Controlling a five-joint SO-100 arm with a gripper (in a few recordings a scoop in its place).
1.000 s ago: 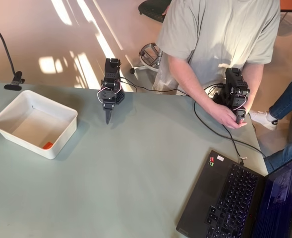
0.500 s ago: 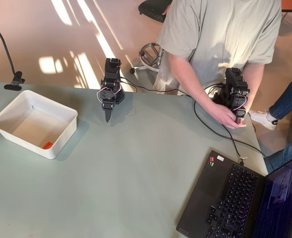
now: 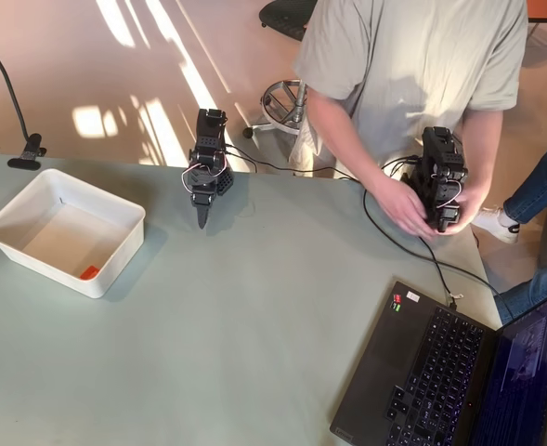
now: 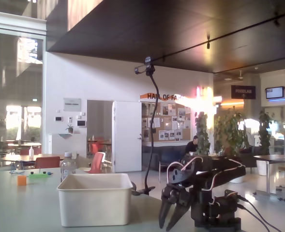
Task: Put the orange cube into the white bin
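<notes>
Cube: orange cube (image 3: 88, 272) lies inside white bin (image 3: 32, 211), at bin's near corner in overhead view. Your gripper (image 3: 202, 221) sits well apart to right of bin, folded down near table's (image 3: 254, 353) far edge, tip pointing at tabletop. Fingers look nearly closed, holding nothing. In fixed view, gripper (image 4: 173, 217) hangs right of bin (image 4: 95, 199).

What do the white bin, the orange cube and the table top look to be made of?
White bin: likely plastic, smooth matte white walls with rounded corners. Orange cube, lying inside the bin: probably plastic, going by its bright uniform colour; too small to judge its finish. Table: pale grey-green, smooth, looks like laminate; faint sheen only.
</notes>
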